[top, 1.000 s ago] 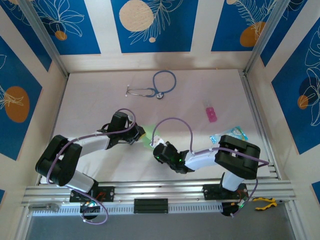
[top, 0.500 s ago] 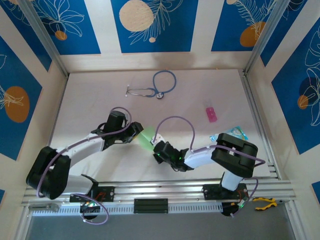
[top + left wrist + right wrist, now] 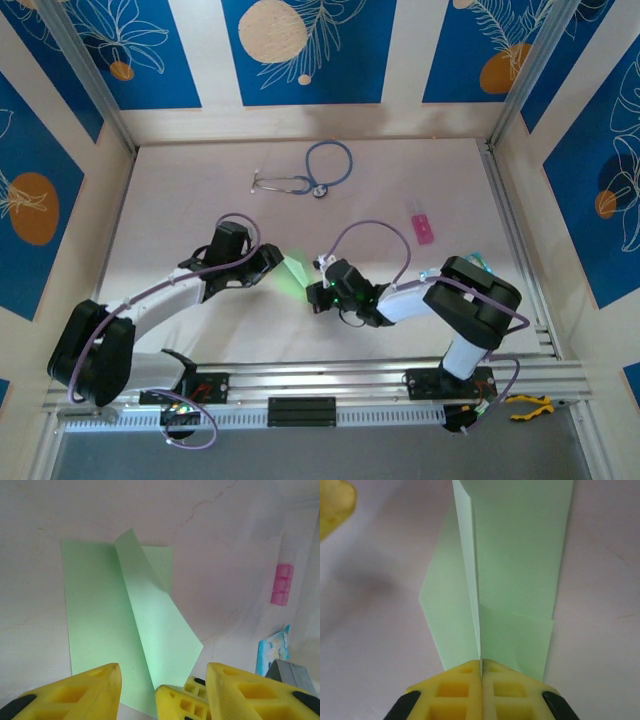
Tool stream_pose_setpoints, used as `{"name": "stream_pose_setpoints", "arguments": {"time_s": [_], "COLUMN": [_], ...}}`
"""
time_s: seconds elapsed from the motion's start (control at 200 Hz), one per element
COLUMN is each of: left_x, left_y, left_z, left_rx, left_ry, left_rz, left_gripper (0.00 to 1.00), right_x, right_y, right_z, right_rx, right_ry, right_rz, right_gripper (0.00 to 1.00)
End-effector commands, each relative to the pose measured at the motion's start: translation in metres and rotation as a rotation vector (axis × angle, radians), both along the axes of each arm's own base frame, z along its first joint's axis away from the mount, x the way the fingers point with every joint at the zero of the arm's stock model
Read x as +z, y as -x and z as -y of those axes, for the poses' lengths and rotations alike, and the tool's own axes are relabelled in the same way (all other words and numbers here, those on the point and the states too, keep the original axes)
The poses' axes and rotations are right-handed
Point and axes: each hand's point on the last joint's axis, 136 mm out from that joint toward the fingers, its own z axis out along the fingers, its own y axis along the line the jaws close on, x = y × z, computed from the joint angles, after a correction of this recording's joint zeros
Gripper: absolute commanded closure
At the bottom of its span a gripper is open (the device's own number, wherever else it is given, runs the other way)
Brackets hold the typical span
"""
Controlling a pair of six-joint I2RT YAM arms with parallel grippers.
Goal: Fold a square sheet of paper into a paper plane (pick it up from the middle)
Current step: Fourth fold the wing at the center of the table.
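Pinching raised centre fold of paper (image 3: pixel 520 555): right gripper (image 3: pixel 481 664), jaws closed tight. Left gripper (image 3: pixel 162 680) jaws apart, holding nothing, just beside paper's edge. Paper on table (image 3: pixel 180 190), between grippers.

Bare desk (image 3: pixel 170 200) lies open left of and beyond the paper (image 3: pixel 293 272) at near centre; stethoscope (image 3: pixel 319 190) obstructs the far centre, pink block (image 3: pixel 423 228) and teal packet (image 3: pixel 272 652) the right.
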Motion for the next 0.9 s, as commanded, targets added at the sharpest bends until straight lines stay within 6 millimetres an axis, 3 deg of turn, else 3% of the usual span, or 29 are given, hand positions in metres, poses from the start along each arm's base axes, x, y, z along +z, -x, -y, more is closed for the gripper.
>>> {"name": "stream_pose_setpoints", "arguments": {"time_s": [0.0,0.51,0.89], "left_x": [0.006,-0.008,-0.012], "left_y": [-0.006,-0.007,-0.010], "left_z": [0.006,0.017,0.033], "left_rx": [-0.028,-0.065,-0.143], "left_ry": [0.018,0.054,0.098], "left_rz": [0.021,-0.015,-0.014], "left_gripper": [0.54,0.64,0.85], "right_x": [0.003,-0.012,-0.016], "right_y": [0.009,0.004,0.004], "right_z": [-0.010,-0.012,-0.012], "right_rx": [0.036,-0.003,-0.037], "right_ry": [-0.128,-0.188,-0.198], "right_rz": [-0.149,-0.321,-0.433], "right_gripper": [0.95,0.96,0.96]}}
